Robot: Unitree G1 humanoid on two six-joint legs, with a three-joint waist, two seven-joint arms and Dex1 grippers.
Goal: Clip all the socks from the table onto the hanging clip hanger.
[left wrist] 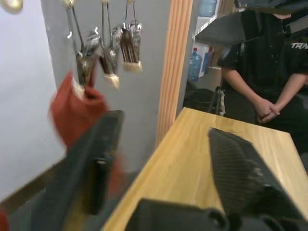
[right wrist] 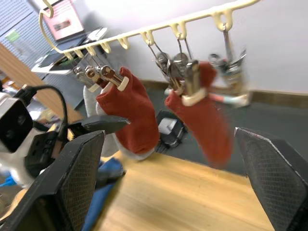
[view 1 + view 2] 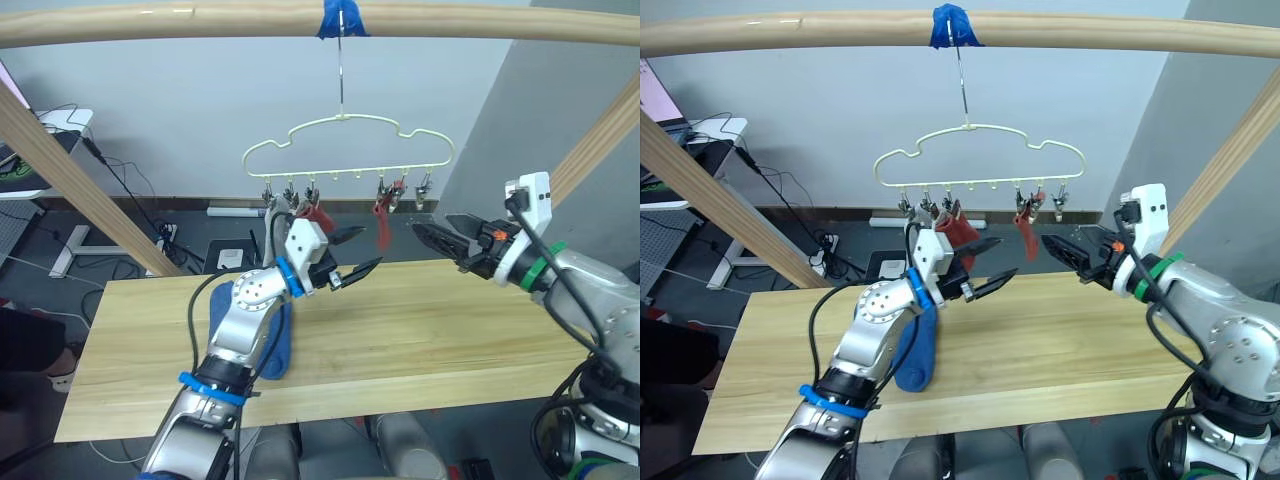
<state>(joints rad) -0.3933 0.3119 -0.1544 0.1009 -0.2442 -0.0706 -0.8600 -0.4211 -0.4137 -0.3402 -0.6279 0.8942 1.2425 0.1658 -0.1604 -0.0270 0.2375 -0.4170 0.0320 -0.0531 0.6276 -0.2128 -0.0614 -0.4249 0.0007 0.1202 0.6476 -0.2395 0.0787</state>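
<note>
The cream clip hanger (image 3: 345, 150) hangs by its hook from the wooden pole (image 3: 200, 22). Two rust red socks are clipped to it, one at the left (image 3: 318, 213) and one right of the middle (image 3: 383, 226); a pale grey sock (image 2: 89, 102) seems to hang behind the left one. A blue sock (image 3: 920, 350) lies on the table (image 3: 430, 340) under my left forearm. My left gripper (image 3: 370, 247) is open and empty, just below the left red sock (image 1: 77, 113). From the right, my open, empty right gripper (image 3: 432, 223) points at the other red sock (image 2: 202, 115).
Slanted wooden frame poles stand at the left (image 3: 80, 180) and the right (image 3: 595, 140). A person in black (image 1: 269, 72) stands past the table's right end, hands clasped. Cables and a power strip (image 3: 165, 235) lie on the floor behind the table.
</note>
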